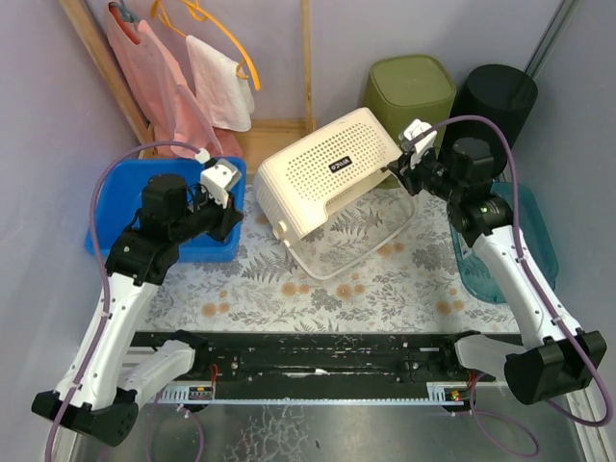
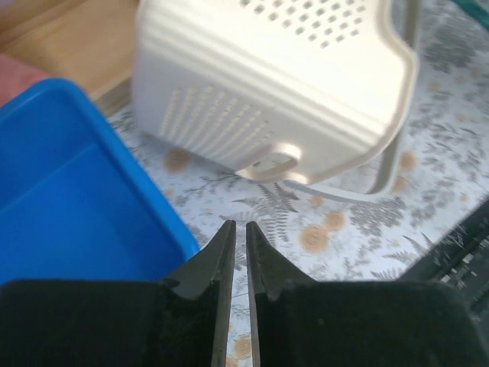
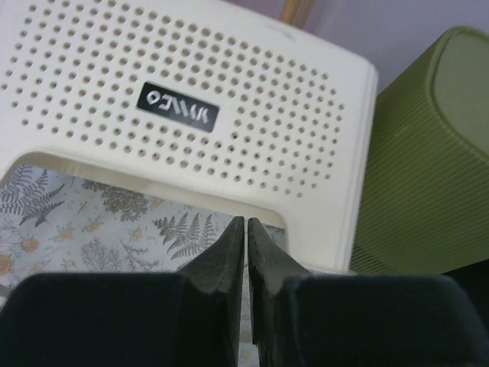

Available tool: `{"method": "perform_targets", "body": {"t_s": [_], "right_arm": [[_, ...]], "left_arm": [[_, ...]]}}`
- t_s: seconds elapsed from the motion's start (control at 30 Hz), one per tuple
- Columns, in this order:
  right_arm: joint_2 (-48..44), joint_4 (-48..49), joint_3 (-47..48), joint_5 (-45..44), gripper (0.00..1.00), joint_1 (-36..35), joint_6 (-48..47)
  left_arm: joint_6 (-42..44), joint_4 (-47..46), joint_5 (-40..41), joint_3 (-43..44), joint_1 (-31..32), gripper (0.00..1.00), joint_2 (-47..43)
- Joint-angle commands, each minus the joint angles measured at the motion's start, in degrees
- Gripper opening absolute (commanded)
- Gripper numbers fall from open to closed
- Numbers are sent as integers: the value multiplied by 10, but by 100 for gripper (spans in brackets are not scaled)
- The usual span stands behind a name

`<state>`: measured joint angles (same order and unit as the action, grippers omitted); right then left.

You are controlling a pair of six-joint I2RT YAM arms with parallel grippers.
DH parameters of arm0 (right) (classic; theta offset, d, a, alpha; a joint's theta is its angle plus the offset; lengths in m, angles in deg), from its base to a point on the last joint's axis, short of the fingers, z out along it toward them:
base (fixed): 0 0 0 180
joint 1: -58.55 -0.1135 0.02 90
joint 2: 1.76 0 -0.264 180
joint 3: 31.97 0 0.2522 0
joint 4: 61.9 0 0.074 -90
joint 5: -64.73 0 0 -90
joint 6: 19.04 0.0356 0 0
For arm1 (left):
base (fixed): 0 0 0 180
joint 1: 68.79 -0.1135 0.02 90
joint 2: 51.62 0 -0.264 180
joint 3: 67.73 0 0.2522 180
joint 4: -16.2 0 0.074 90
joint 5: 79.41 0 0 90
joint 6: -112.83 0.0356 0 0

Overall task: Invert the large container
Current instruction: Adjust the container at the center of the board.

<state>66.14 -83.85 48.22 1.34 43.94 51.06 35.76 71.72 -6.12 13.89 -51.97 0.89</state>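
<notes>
The large container (image 1: pixel 327 173) is a cream perforated basket. It stands tilted, bottom side up and facing the camera, its open side down over a clear tub (image 1: pixel 380 245). My right gripper (image 1: pixel 397 171) is shut at the basket's right edge. In the right wrist view its tips (image 3: pixel 245 222) sit just in front of the basket (image 3: pixel 183 69) rim, with nothing seen between them. My left gripper (image 1: pixel 239 214) is shut and empty beside the blue bin (image 1: pixel 120 197), apart from the basket (image 2: pixel 267 76). In the left wrist view its tips (image 2: pixel 238 225) hover over the floral cloth.
A green container (image 1: pixel 409 91) and a black bin (image 1: pixel 496 96) stand behind the basket. A teal bin (image 1: pixel 539 241) lies at the right edge. Clothes on hangers (image 1: pixel 183 67) hang at the back left. The blue bin (image 2: pixel 69 206) is close to the left fingers.
</notes>
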Motion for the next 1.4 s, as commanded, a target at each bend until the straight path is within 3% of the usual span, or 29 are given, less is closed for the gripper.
{"method": "perform_targets", "body": {"t_s": [0.0, 0.07, 0.17, 0.2, 0.23, 0.27, 0.33, 0.37, 0.4, 0.57, 0.67, 0.77, 0.9, 1.07, 1.1, 1.17, 1.23, 1.37], "right_arm": [[10, -33, 57, 1, 12, -2, -39], [19, -68, 71, 16, 16, -2, -60], [2, -124, 64, -10, 57, -2, -114], [-8, -131, 51, -47, 63, -3, -134], [-19, -140, 40, -78, 67, -3, -148], [-27, -145, 29, -98, 69, 1, -158], [-42, -153, -1, -110, 70, 10, -162], [-49, -154, -14, -106, 71, 18, -156], [-56, -156, -23, -105, 71, 22, -147], [-78, -144, -58, -141, 72, 33, -132], [-90, -139, -65, -139, 72, 44, -119], [-94, -137, -68, -115, 72, 55, -97], [-90, -116, -77, -104, 72, 57, -77], [-88, -102, -84, -96, 73, 62, -60], [-96, -95, -97, -93, 73, 68, -55], [-106, -89, -109, -93, 73, 73, -53], [-115, -88, -120, -93, 74, 78, -53], [-126, -91, -128, -92, 74, 84, -54]], "left_arm": [[27, 53, -120, 36, -3, 10, 30], [27, 56, -119, 42, -3, 11, 34], [33, 56, -74, 49, 21, 18, 32], [30, 53, -21, 51, 52, 21, 34], [35, 50, 25, 51, 80, 30, 38], [43, 45, 73, 49, 103, 47, 44], [58, 15, 164, 40, 142, 63, 54], [61, -5, 198, 33, 158, 91, 56], [55, -18, 210, 31, 171, 99, 58], [-23, -60, 136, -1, 197, 100, 51], [-47, -115, 231, -54, 197, 100, 24], [-124, -141, 295, -103, 187, 100, 0], [-199, -178, 196, -178, 143, 100, -21], [-165, -229, 42, -230, 131, 93, -19], [-140, -247, -62, -247, 126, 88, -1], [-125, -257, -133, -252, 125, 87, 13], [-119, -260, -149, -247, 125, 99, 19], [-84, -263, -112, -239, 124, 100, 25]]}}
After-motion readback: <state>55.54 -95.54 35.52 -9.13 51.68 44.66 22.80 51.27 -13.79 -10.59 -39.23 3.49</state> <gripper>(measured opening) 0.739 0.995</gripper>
